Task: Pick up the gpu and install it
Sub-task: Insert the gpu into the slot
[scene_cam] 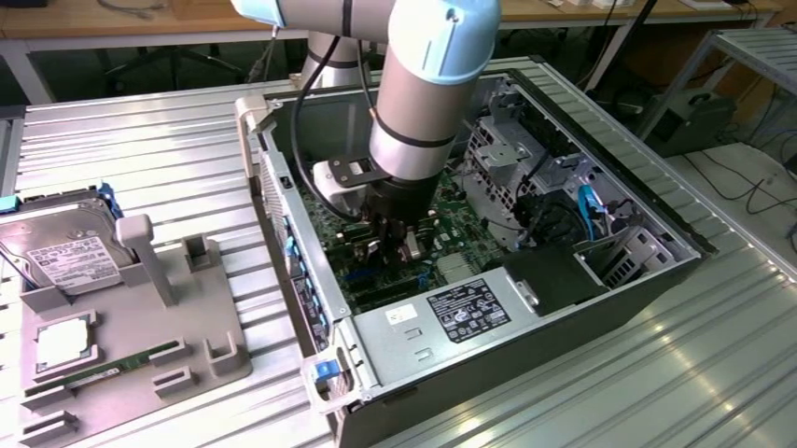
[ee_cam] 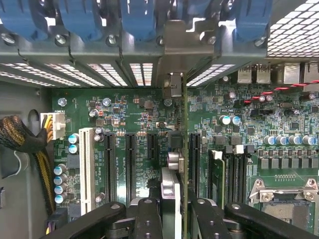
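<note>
I see my gripper (ee_cam: 174, 209) at centre bottom of frame, fingers clenched on the gpu (ee_cam: 175, 149), card edge-on over the motherboard (ee_cam: 129, 109) slots

Open PC case (scene_cam: 648, 201) w/ motherboard (ee_cam: 124, 114); hard drive (scene_cam: 62, 247) on grey tray (scene_cam: 187, 327) beside it.

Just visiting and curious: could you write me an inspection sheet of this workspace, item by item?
Surface: ribbed metal table carrying an open computer case.
Job's things: gpu held edge-on, upright over the motherboard slots.
Clutter: grey parts tray with a hard drive and a memory stick.
Grippers: gripper shut on the gpu, inside the case.
Cables: braided bundle; blue cable.
Surroundings: benches, floor cables.
</note>
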Controlling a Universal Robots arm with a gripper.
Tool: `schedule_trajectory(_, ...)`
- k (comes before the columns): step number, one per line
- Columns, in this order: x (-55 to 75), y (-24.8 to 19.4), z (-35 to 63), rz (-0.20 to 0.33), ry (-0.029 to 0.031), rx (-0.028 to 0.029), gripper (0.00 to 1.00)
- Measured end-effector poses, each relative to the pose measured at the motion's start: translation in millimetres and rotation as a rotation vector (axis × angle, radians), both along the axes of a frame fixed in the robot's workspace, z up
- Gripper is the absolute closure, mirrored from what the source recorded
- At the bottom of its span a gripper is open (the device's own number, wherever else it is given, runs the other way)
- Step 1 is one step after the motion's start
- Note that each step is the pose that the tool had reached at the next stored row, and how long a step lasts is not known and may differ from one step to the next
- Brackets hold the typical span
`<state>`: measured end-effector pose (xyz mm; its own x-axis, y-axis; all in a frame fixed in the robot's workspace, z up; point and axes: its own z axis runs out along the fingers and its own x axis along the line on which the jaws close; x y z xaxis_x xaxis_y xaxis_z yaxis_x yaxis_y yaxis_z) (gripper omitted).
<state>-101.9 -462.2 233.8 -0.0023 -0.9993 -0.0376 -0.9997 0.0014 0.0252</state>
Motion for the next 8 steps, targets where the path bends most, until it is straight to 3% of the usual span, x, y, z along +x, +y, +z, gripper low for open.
schedule_trajectory(8, 0.0, 0.0, -0.1, 0.0, -0.0001, 0.0001, 0.72)
